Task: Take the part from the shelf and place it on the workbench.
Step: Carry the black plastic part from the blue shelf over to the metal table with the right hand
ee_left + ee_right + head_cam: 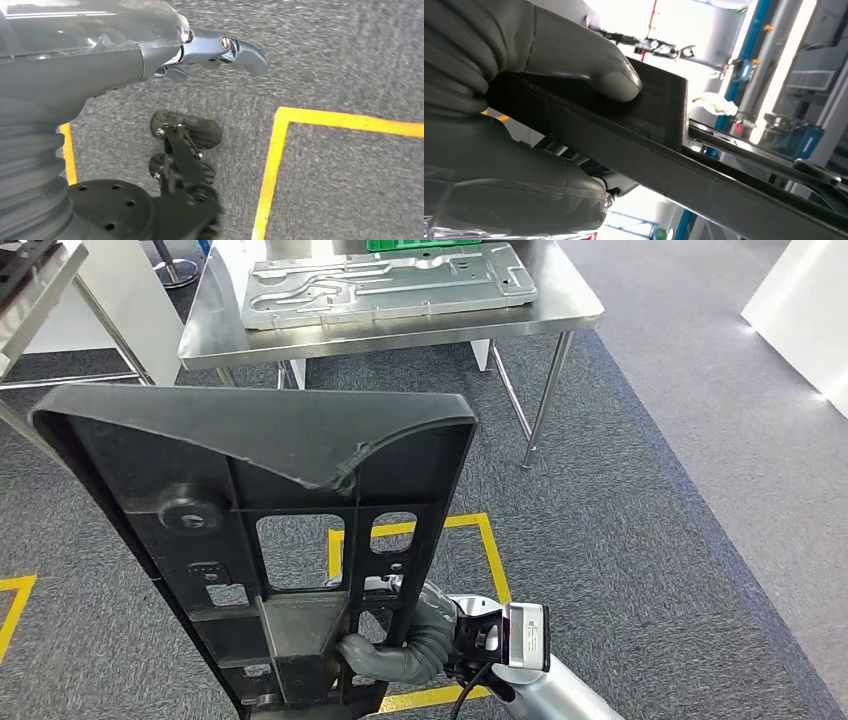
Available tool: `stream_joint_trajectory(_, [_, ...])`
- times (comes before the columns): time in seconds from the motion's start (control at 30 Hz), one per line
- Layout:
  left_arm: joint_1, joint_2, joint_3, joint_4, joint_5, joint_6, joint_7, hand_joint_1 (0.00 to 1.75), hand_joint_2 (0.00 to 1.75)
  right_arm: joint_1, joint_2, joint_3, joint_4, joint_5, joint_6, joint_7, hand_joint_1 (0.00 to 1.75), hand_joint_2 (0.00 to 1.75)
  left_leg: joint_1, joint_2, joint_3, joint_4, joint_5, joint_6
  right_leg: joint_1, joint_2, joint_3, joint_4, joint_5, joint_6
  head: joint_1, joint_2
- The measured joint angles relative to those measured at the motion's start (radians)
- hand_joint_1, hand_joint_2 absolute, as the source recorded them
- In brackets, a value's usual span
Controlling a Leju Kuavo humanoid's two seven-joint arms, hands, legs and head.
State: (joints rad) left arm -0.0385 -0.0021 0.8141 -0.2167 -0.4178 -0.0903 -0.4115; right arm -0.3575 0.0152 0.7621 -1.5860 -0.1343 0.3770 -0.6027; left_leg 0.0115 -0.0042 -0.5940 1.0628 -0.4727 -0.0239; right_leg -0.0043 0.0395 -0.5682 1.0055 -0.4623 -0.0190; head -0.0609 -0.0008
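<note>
We grip black part (270, 540) by lower rib, right hand (395, 655); stiff, top-heavy, likely to swing. Left hand (220, 50) holds nothing, fingers loosely apart. Workbench (560, 310) beyond part.

Workshop, steel workbench (400, 335), floor tape (492, 550)

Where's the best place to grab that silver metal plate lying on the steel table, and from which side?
Likely the near long edge of the metal plate, approached from the robot's side of the steel table. The plate lies flat, its near edge close to the table's front edge, so fingers can pinch there.
</note>
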Motion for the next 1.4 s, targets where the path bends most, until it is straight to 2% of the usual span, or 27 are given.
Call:
stream_joint_trajectory(0.07, [-0.002,0.002,0.0,0.0,-0.002,0.0,-0.003,0.0,1.75,0.001,0.0,-0.001,-0.004,0.014,-0.005,-0.004,1.64,1.75,-0.004,-0.006,0.025,-0.059,0.004,0.015,0.002,0.005,0.002,0.004,-0.003,0.012,0.0,0.0])
stream_joint_trajectory(0.17, [-0.003,0.002,0.0,0.0,-0.002,-0.001,-0.005,0.0,1.75,0.003,-0.001,-0.002,-0.007,0.023,-0.01,-0.013,1.64,1.75,-0.002,-0.002,0.043,-0.069,0.002,0.041,0.002,0.001,0.001,0.029,-0.001,0.032,0.001,0.0])
stream_joint_trajectory(0.2, [-0.003,0.002,0.0,0.0,-0.001,-0.002,-0.005,0.0,1.75,0.002,-0.001,-0.002,-0.007,0.025,-0.012,-0.015,1.64,1.75,0.0,-0.001,0.051,-0.07,0.002,0.046,0.002,-0.007,-0.01,0.053,-0.015,0.037,0.003,0.0])
stream_joint_trajectory(0.23, [-0.002,0.001,0.001,0.0,-0.001,-0.002,-0.006,0.0,1.75,0.002,-0.001,-0.002,-0.007,0.026,-0.012,-0.015,1.64,1.75,0.001,0.0,0.058,-0.071,0.001,0.05,0.0,-0.015,-0.032,0.095,-0.039,0.04,0.004,0.0])
stream_joint_trajectory(0.3, [-0.001,0.001,0.003,0.0,-0.001,-0.002,-0.006,0.0,1.75,0.002,-0.002,-0.002,-0.006,0.027,-0.013,-0.015,1.64,1.75,0.0,0.001,0.064,-0.07,-0.006,0.052,-0.003,-0.028,-0.11,0.219,-0.094,0.044,0.006,0.0])
stream_joint_trajectory(0.33, [-0.001,0.002,0.005,0.0,0.0,-0.002,-0.006,0.0,1.75,0.003,-0.002,-0.002,-0.006,0.028,-0.012,-0.015,1.64,1.75,0.0,0.002,0.067,-0.07,-0.011,0.052,-0.005,-0.03,-0.148,0.271,-0.109,0.046,0.006,0.0])
stream_joint_trajectory(0.37, [0.0,0.002,0.006,0.0,0.0,-0.002,-0.006,0.0,1.75,0.004,-0.003,-0.002,-0.005,0.028,-0.012,-0.015,1.64,1.75,0.0,0.002,0.073,-0.07,-0.018,0.05,-0.006,-0.031,-0.172,0.291,-0.107,0.049,0.006,0.0])
stream_joint_trajectory(0.4, [0.001,0.002,0.007,0.0,0.0,-0.002,-0.006,0.0,1.75,0.004,-0.004,-0.002,-0.004,0.028,-0.011,-0.015,1.64,1.75,0.0,0.003,0.082,-0.07,-0.027,0.048,-0.007,-0.032,-0.175,0.273,-0.085,0.051,0.006,0.0])
stream_joint_trajectory(0.47, [0.002,0.002,0.008,0.0,-0.001,-0.003,-0.006,0.0,1.75,0.003,-0.004,-0.002,-0.004,0.028,-0.008,-0.015,1.64,1.75,0.001,0.003,0.106,-0.071,-0.047,0.042,-0.009,-0.039,-0.133,0.147,0.0,0.05,0.006,0.0])
stream_joint_trajectory(0.5, [0.002,0.002,0.008,0.0,-0.001,-0.003,-0.006,0.0,1.75,0.002,-0.004,-0.002,-0.004,0.026,-0.007,-0.015,1.64,1.75,0.001,0.003,0.118,-0.071,-0.056,0.037,-0.006,-0.043,-0.11,0.087,0.029,0.046,0.006,0.0])
stream_joint_trajectory(0.57, [0.001,0.002,0.008,0.0,-0.002,-0.004,-0.007,0.0,1.75,0.0,-0.005,-0.002,-0.005,0.023,-0.006,-0.015,1.64,1.75,-0.001,0.005,0.135,-0.077,-0.071,0.024,0.0,-0.047,-0.085,0.027,0.047,0.031,0.007,0.0])
stream_joint_trajectory(0.67, [-0.001,0.004,0.009,0.0,-0.002,-0.004,-0.008,0.0,1.75,-0.002,-0.005,-0.002,-0.006,0.021,-0.003,-0.014,1.64,1.75,-0.002,0.008,0.144,-0.045,-0.06,0.003,-0.001,-0.04,-0.059,0.017,0.034,0.009,0.008,0.0])
stream_joint_trajectory(0.73, [-0.003,0.005,0.009,0.0,-0.003,-0.004,-0.009,0.0,1.75,-0.005,-0.004,-0.002,-0.007,0.019,-0.001,-0.014,1.64,1.75,0.0,0.008,0.095,0.053,-0.049,-0.006,-0.003,-0.038,-0.029,0.009,0.022,-0.004,0.008,0.0])
stream_joint_trajectory(0.77, [-0.003,0.005,0.01,0.0,-0.004,-0.003,-0.009,0.0,1.75,-0.006,-0.004,-0.002,-0.006,0.019,-0.001,-0.015,1.64,1.75,0.002,0.008,0.053,0.116,-0.061,-0.009,-0.002,-0.038,-0.017,0.007,0.013,-0.009,0.008,0.0])
stream_joint_trajectory(0.83, [-0.002,0.005,0.012,0.0,-0.005,-0.003,-0.009,0.0,1.75,-0.005,-0.004,-0.002,-0.005,0.018,0.0,-0.015,1.64,1.75,0.002,0.007,-0.032,0.211,-0.126,-0.013,0.001,-0.033,0.002,0.007,-0.005,-0.014,0.007,0.0])
stream_joint_trajectory(0.87, [0.0,0.006,0.013,0.0,-0.006,-0.002,-0.009,0.0,1.75,-0.004,-0.005,-0.002,-0.004,0.018,-0.001,-0.015,1.64,1.75,0.002,0.007,-0.061,0.223,-0.159,-0.012,0.003,-0.029,0.014,0.007,-0.016,-0.016,0.007,0.0])
stream_joint_trajectory(0.9, [0.002,0.006,0.014,0.0,-0.007,-0.002,-0.009,0.0,1.75,-0.004,-0.005,-0.002,-0.003,0.017,-0.001,-0.015,1.64,1.75,0.001,0.007,-0.077,0.211,-0.174,-0.01,0.006,-0.026,0.026,0.007,-0.026,-0.016,0.007,0.0])
stream_joint_trajectory(0.93, [0.003,0.006,0.014,0.0,-0.007,-0.002,-0.009,0.0,1.75,-0.004,-0.005,-0.002,-0.002,0.017,-0.001,-0.015,1.64,1.75,0.0,0.007,-0.079,0.169,-0.157,-0.006,0.009,-0.023,0.04,0.007,-0.037,-0.016,0.007,0.0])
stream_joint_trajectory(1.03, [0.006,0.009,0.016,0.0,-0.009,0.0,-0.009,0.0,1.75,-0.003,-0.005,-0.002,0.001,0.016,-0.001,-0.016,1.64,1.75,-0.01,0.002,-0.054,0.003,0.01,0.019,0.015,-0.02,0.081,0.007,-0.071,-0.012,0.009,0.0])
stream_joint_trajectory(1.07, [0.006,0.01,0.017,0.0,-0.009,0.0,-0.008,0.0,1.75,-0.003,-0.005,-0.002,0.002,0.016,-0.001,-0.016,1.64,1.75,-0.015,0.001,-0.047,-0.021,0.048,0.026,0.014,-0.018,0.087,0.005,-0.079,-0.007,0.01,0.0])
stream_joint_trajectory(1.1, [0.006,0.011,0.018,0.0,-0.01,0.001,-0.008,0.0,1.75,-0.003,-0.006,-0.002,0.002,0.016,-0.002,-0.016,1.64,1.75,-0.019,-0.001,-0.043,-0.028,0.062,0.032,0.013,-0.017,0.091,0.008,-0.081,-0.001,0.011,0.0])
stream_joint_trajectory(1.17, [0.004,0.012,0.018,0.0,-0.011,0.001,-0.008,0.0,1.75,-0.005,-0.006,-0.002,0.002,0.015,-0.002,-0.016,1.64,1.75,-0.018,-0.001,-0.023,-0.044,0.059,0.042,0.011,-0.018,0.088,0.03,-0.073,0.012,0.01,0.0])
stream_joint_trajectory(1.23, [0.001,0.012,0.02,0.0,-0.01,0.002,-0.009,0.0,1.75,-0.008,-0.006,-0.002,0.002,0.014,-0.002,-0.016,1.64,1.75,-0.011,-0.001,0.0,-0.061,0.054,0.051,0.01,-0.023,0.055,0.102,-0.065,0.023,0.012,0.0])
stream_joint_trajectory(1.27, [0.0,0.012,0.021,0.0,-0.01,0.003,-0.009,0.0,1.75,-0.009,-0.006,-0.002,0.002,0.014,-0.002,-0.015,1.64,1.75,-0.009,-0.001,0.009,-0.067,0.051,0.053,0.007,-0.026,0.021,0.154,-0.078,0.028,0.013,0.0])
stream_joint_trajectory(1.33, [-0.001,0.011,0.024,0.0,-0.008,0.006,-0.008,0.0,1.75,-0.009,-0.006,-0.002,0.006,0.014,-0.003,-0.012,1.64,1.75,-0.006,-0.001,0.022,-0.069,0.038,0.055,-0.001,-0.028,-0.059,0.254,-0.132,0.037,0.014,0.0])
stream_joint_trajectory(1.37, [-0.001,0.011,0.025,0.0,-0.008,0.008,-0.008,0.0,1.75,-0.008,-0.006,-0.002,0.009,0.014,-0.004,-0.011,1.64,1.75,-0.005,-0.001,0.029,-0.069,0.031,0.053,-0.006,-0.029,-0.09,0.279,-0.153,0.041,0.014,0.0])
stream_joint_trajectory(1.4, [0.0,0.01,0.025,0.0,-0.007,0.009,-0.007,0.0,1.75,-0.008,-0.006,-0.002,0.012,0.014,-0.004,-0.011,1.64,1.75,-0.004,-0.001,0.038,-0.068,0.023,0.051,-0.01,-0.03,-0.107,0.276,-0.153,0.045,0.014,0.0])
